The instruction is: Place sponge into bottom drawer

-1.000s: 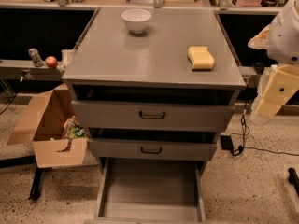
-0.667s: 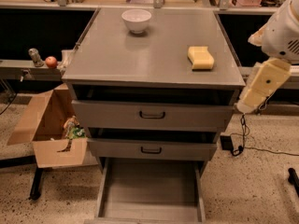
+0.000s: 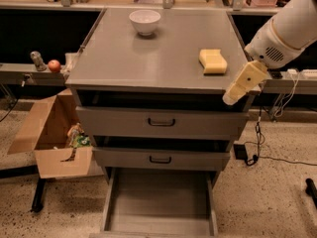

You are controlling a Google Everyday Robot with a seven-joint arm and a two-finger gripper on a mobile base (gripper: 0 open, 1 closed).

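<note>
The pale yellow sponge (image 3: pixel 213 61) lies on the grey cabinet top (image 3: pixel 124 58), near its right edge. The bottom drawer (image 3: pixel 159 202) is pulled out at the foot of the cabinet, its flat grey floor bare. My cream gripper (image 3: pixel 232 97) hangs from the white arm at the right, just past the cabinet's front right corner, below and right of the sponge and apart from it.
A white bowl (image 3: pixel 144 21) stands at the back of the cabinet top. The two upper drawers with dark handles (image 3: pixel 161 122) are slightly ajar. An open cardboard box (image 3: pixel 54 138) sits on the floor at the left. Cables (image 3: pixel 262 152) lie on the floor at the right.
My gripper has swung left and down toward the cabinet's front right corner, closer to the sponge. The sponge, bowl and drawers have not moved.
</note>
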